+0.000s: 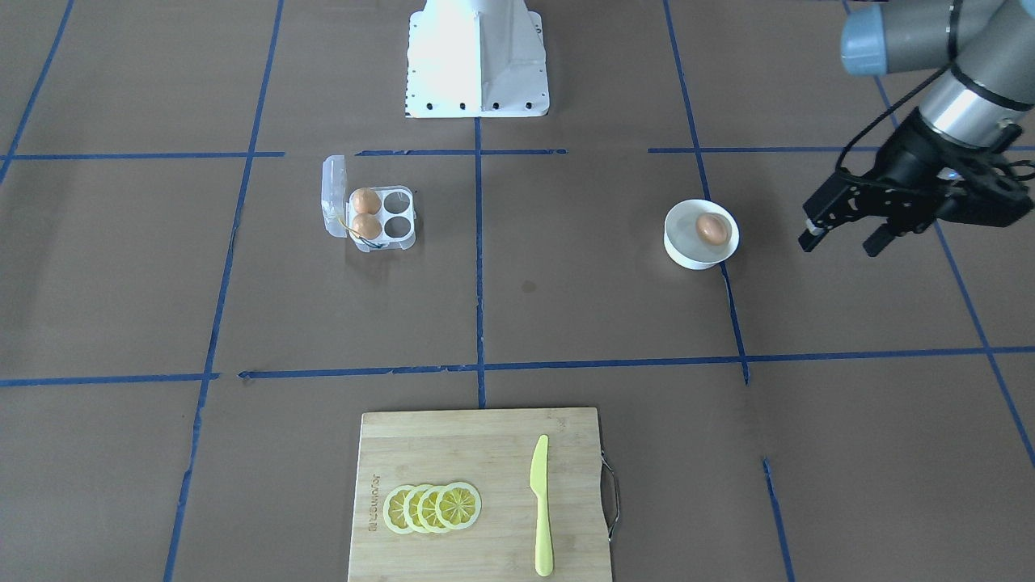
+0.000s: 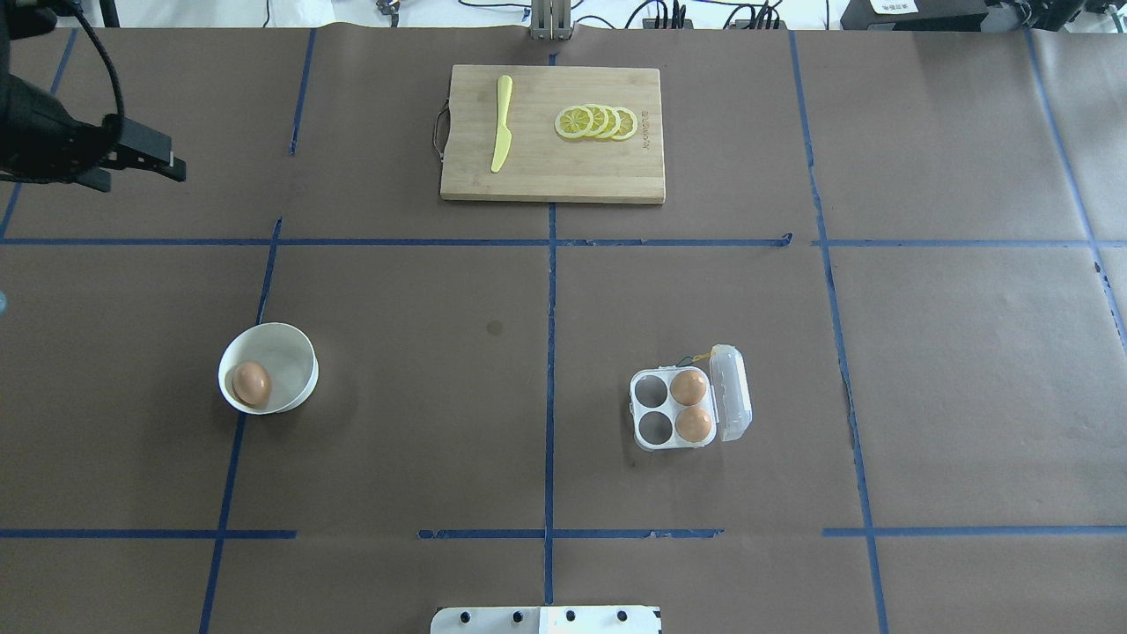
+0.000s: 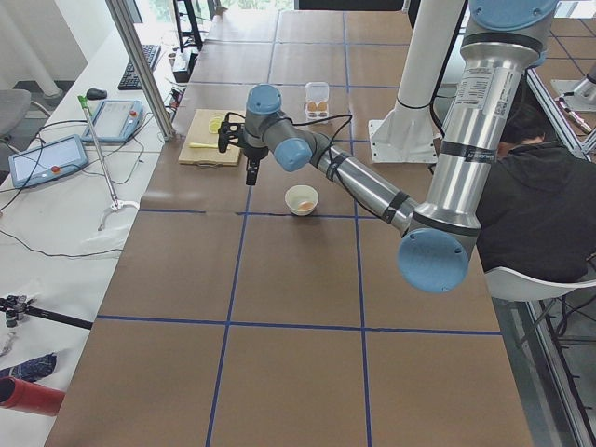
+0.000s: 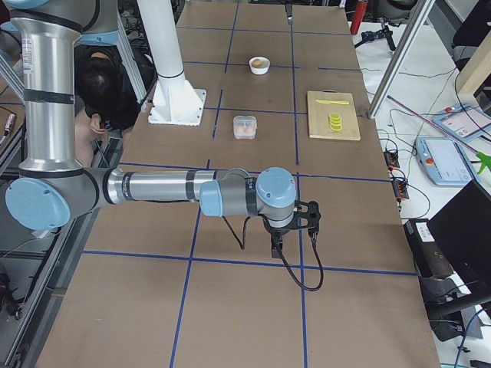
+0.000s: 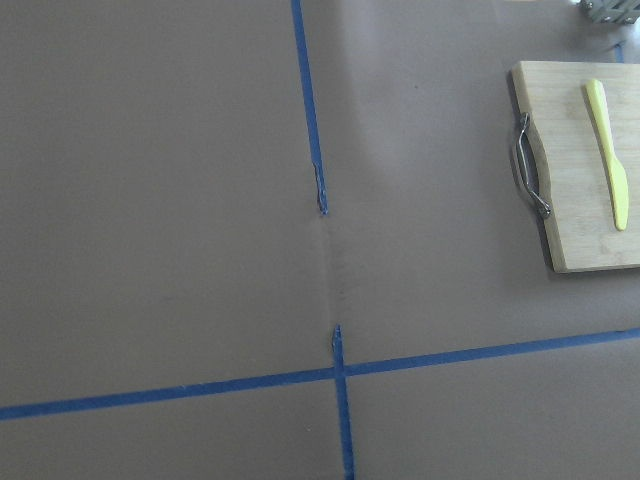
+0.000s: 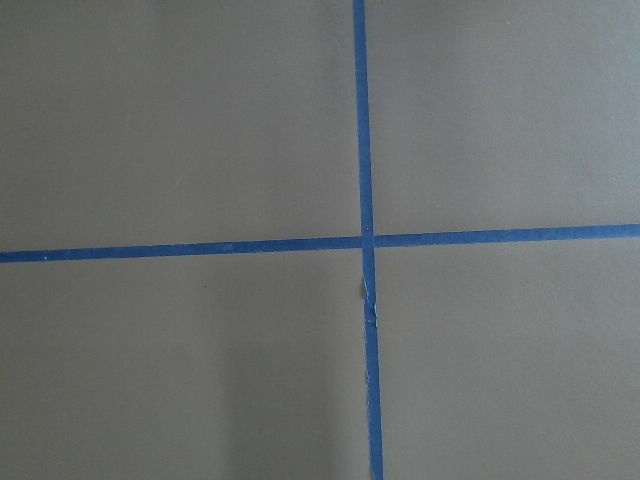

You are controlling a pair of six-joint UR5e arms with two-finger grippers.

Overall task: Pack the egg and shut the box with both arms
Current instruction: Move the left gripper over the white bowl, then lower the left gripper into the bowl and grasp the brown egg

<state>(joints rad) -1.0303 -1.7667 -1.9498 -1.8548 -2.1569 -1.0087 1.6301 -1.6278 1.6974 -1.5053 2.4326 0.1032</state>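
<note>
Your egg (image 2: 251, 384) lies in the bowl (image 2: 289, 359) on the robot's left half of the table, well apart from the box (image 2: 653, 408). The box is open, its lid (image 2: 732, 393) swung out on the side away from the bowl. Two eggs (image 2: 688, 387) fill the cups next to the lid.

The left gripper (image 1: 845, 239) hangs beyond the bowl, fingers apart, holding nothing. The right gripper (image 4: 288, 247) is open too.

The board (image 2: 552, 132), with knife (image 2: 502, 123) and lemon slices (image 2: 597, 122), sits at the far edge.

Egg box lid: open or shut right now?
Open. The box has its clear lid swung back beside the tray, all four cups exposed: two hold eggs, two are empty.
</note>
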